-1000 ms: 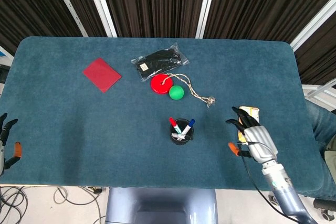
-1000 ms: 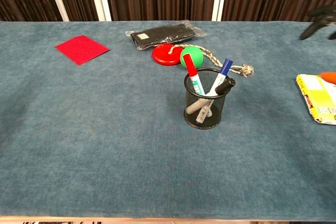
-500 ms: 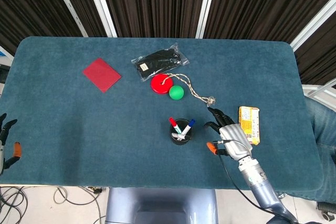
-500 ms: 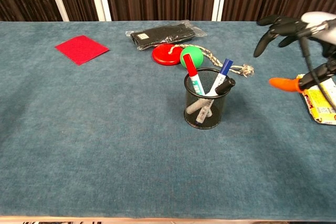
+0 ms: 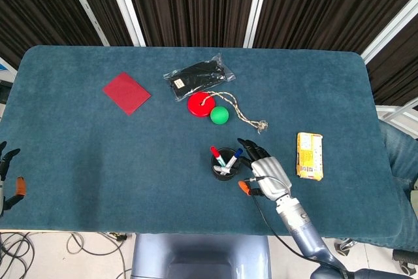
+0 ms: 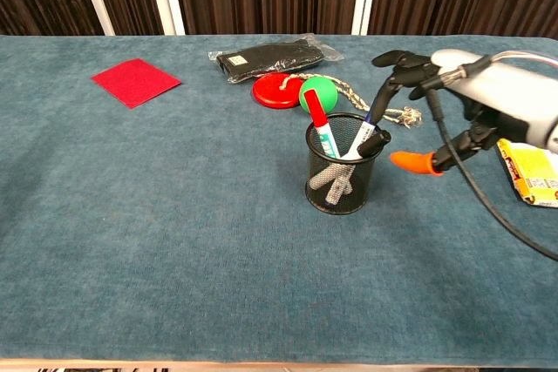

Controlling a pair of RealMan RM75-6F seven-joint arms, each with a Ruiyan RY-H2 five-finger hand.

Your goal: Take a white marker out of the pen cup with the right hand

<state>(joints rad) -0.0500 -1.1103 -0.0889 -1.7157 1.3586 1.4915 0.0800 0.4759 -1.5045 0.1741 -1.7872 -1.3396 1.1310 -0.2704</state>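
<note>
The black mesh pen cup (image 5: 226,164) (image 6: 340,176) stands near the table's front middle. It holds white markers with a red cap (image 6: 319,125), a blue cap (image 6: 372,116) and a black cap (image 6: 374,140). My right hand (image 5: 264,172) (image 6: 484,98) hovers just right of the cup, its fingers spread and holding nothing. Its dark fingertips (image 6: 394,62) reach over the blue-capped marker; touching cannot be told. The orange thumb tip (image 6: 412,161) points at the cup's side. My left hand (image 5: 8,176) hangs off the table's front left edge, fingers apart and empty.
A yellow packet (image 5: 309,155) (image 6: 529,173) lies right of the hand. Behind the cup sit a green ball (image 5: 219,115), a red disc (image 5: 198,104), a knotted rope (image 5: 249,118) and a black pouch (image 5: 199,77). A red card (image 5: 127,92) lies at the back left.
My right hand has swept left from over the yellow packet to just beside the pen cup. The cup, markers and left hand have stayed put.
</note>
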